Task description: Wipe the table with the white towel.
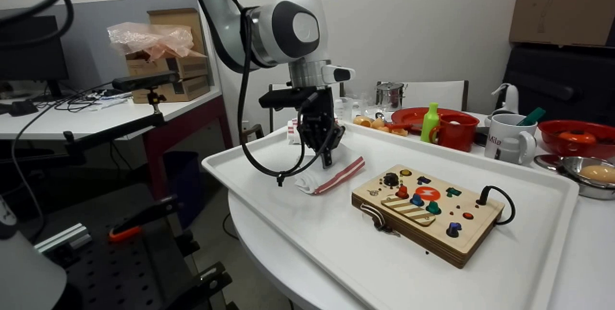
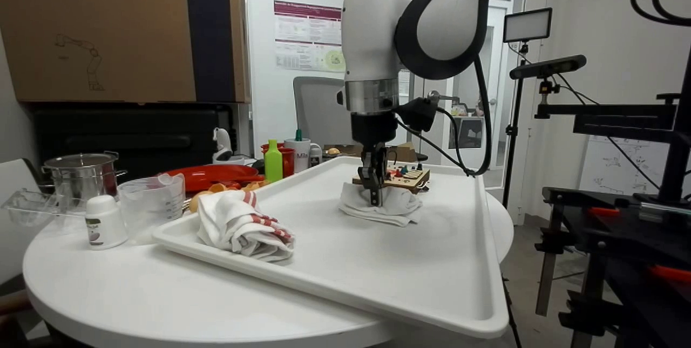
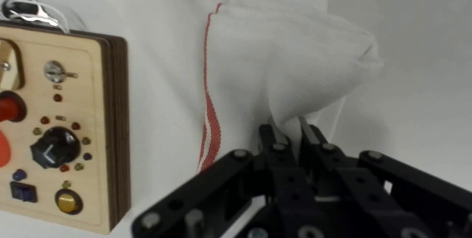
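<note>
The white towel (image 3: 239, 64) lies loosely folded, with red stripes along one edge in the wrist view. It also shows in both exterior views (image 1: 338, 178) (image 2: 402, 210), resting on a tray. The tray is a glossy white one with a raised rim (image 1: 288, 218), seen in both exterior views (image 2: 345, 245). My gripper (image 3: 289, 129) points down and is shut on a raised fold of the towel, pinched between its fingers. In both exterior views the fingertips (image 1: 326, 158) (image 2: 376, 197) are low, at the towel. The towel's underside is hidden.
A wooden toy board (image 1: 427, 209) with knobs and switches lies on the tray beside the towel. A second striped cloth (image 2: 243, 229) lies bunched at a corner by the rim. A green bottle (image 1: 430, 122), red mug (image 1: 456, 132) and white mug (image 1: 502, 137) stand beyond the rim.
</note>
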`<action>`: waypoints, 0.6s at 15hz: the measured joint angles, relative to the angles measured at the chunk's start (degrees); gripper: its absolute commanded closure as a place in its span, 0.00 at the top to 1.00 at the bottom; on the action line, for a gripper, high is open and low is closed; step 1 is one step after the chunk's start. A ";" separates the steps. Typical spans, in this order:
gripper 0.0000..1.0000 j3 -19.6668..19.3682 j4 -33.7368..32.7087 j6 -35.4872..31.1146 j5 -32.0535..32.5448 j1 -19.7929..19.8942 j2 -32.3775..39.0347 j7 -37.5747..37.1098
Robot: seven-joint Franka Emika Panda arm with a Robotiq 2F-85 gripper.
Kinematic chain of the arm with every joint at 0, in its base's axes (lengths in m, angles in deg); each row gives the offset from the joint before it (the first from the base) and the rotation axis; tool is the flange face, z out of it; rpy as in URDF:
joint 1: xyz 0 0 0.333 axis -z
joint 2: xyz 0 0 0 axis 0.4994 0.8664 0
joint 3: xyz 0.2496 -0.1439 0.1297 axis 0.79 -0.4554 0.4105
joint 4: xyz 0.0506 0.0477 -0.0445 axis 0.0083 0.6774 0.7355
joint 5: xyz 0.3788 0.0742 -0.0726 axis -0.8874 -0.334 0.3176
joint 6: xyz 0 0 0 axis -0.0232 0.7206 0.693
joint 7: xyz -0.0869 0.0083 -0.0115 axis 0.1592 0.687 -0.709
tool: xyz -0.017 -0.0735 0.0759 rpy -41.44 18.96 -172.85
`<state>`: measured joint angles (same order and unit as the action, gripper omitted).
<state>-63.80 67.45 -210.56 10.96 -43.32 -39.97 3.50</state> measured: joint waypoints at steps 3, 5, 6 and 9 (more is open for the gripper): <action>0.03 -0.74 -0.19 0.00 0.00 1.65 0.29 0.00; 0.03 -0.86 -0.39 0.00 0.00 2.37 0.41 0.00; 0.03 -0.85 -0.44 0.00 0.00 2.41 0.42 0.00; 0.03 -0.43 -0.50 0.00 0.21 1.82 0.41 0.00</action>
<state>-64.22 66.95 -210.56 11.17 -41.50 -39.56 3.51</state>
